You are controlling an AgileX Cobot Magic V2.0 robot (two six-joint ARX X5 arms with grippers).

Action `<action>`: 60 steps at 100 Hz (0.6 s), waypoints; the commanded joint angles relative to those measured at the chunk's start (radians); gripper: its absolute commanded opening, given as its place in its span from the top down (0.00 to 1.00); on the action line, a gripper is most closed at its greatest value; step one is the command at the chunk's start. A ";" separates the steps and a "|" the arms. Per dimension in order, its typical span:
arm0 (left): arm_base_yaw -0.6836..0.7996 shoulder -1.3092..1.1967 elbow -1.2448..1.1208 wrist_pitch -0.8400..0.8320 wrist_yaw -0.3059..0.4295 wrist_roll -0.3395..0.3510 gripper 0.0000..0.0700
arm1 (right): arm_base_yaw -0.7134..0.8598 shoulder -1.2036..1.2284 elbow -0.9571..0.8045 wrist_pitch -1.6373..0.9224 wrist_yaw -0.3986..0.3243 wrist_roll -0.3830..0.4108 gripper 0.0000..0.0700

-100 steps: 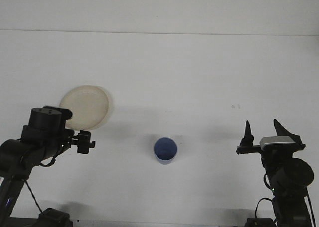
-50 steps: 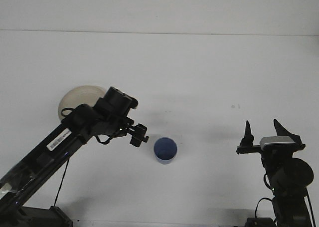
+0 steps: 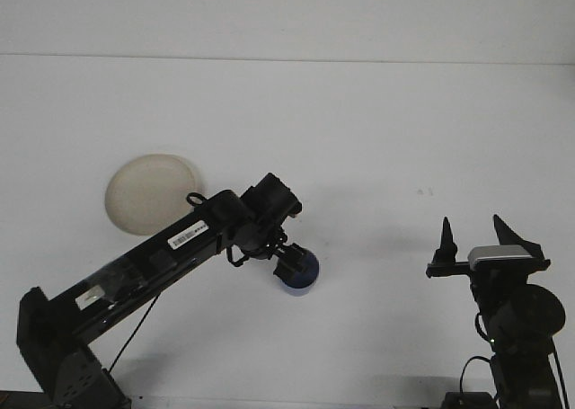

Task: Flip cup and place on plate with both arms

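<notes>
Here the left tool (image 3: 289, 262) sits right over the blue cup (image 3: 300, 274), covering the cup's upper left part, so only its right and lower edge show; whether the cup stands mouth up or mouth down cannot be told. The left tool's fingers are lost against the dark wrist and the cup, so I cannot tell whether they grip it or merely sit above it. The left arm's base is cut off at the bottom left edge.

The cup looks deep blue with a paler rim along its lower side, standing on the white table (image 3: 377, 130) a little below centre. The cream round plate (image 3: 151, 193) lies at about ten o'clock from the cup, well apart from it and bare. At three o'clock from the cup, the right tool (image 3: 470, 234) points upward with its two dark fingers spread wide and nothing between them.
</notes>
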 commanded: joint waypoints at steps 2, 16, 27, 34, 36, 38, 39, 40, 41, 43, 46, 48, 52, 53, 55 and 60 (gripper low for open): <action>-0.010 0.047 0.026 0.002 0.002 -0.007 0.39 | 0.002 0.001 0.003 0.009 0.000 0.013 0.19; -0.010 0.100 0.026 0.013 0.002 -0.006 0.39 | 0.002 0.001 0.003 0.008 0.000 0.013 0.19; -0.010 0.126 0.026 0.013 0.002 -0.007 0.40 | 0.002 0.001 0.003 0.002 0.000 0.013 0.19; -0.011 0.133 0.026 0.011 0.002 -0.010 0.44 | 0.002 0.001 0.003 0.000 0.000 0.013 0.19; -0.011 0.133 0.026 0.013 0.002 -0.010 0.49 | 0.002 0.001 0.003 0.001 0.000 0.013 0.19; -0.012 0.133 0.026 0.014 0.002 -0.010 0.55 | 0.002 0.001 0.003 0.001 0.000 0.013 0.19; -0.013 0.133 0.026 0.014 0.002 -0.010 0.59 | 0.002 0.001 0.003 0.001 0.000 0.013 0.19; -0.014 0.132 0.026 0.015 0.002 -0.010 0.62 | 0.002 0.001 0.003 0.002 0.000 0.013 0.19; -0.014 0.133 0.026 0.016 0.002 -0.010 0.66 | 0.002 0.001 0.003 0.002 0.000 0.013 0.19; -0.017 0.132 0.026 0.016 0.002 -0.010 0.74 | 0.002 0.001 0.003 0.001 0.000 0.013 0.19; -0.019 0.132 0.026 0.016 0.002 -0.009 0.85 | 0.002 0.001 0.003 0.001 0.000 0.013 0.19; -0.019 0.132 0.026 0.016 0.002 -0.008 0.92 | 0.002 0.001 0.003 0.001 0.000 0.013 0.19; -0.019 0.132 0.026 0.016 0.002 -0.003 1.00 | 0.002 0.001 0.003 0.001 0.000 0.013 0.19; -0.019 0.132 0.026 0.015 0.002 -0.002 0.99 | 0.002 0.001 0.003 0.001 0.000 0.013 0.19; -0.019 0.132 0.026 0.015 0.002 0.000 0.98 | 0.002 0.001 0.003 0.002 0.000 0.013 0.19; -0.020 0.132 0.026 0.016 0.002 0.006 0.98 | 0.002 0.001 0.003 0.002 0.000 0.013 0.19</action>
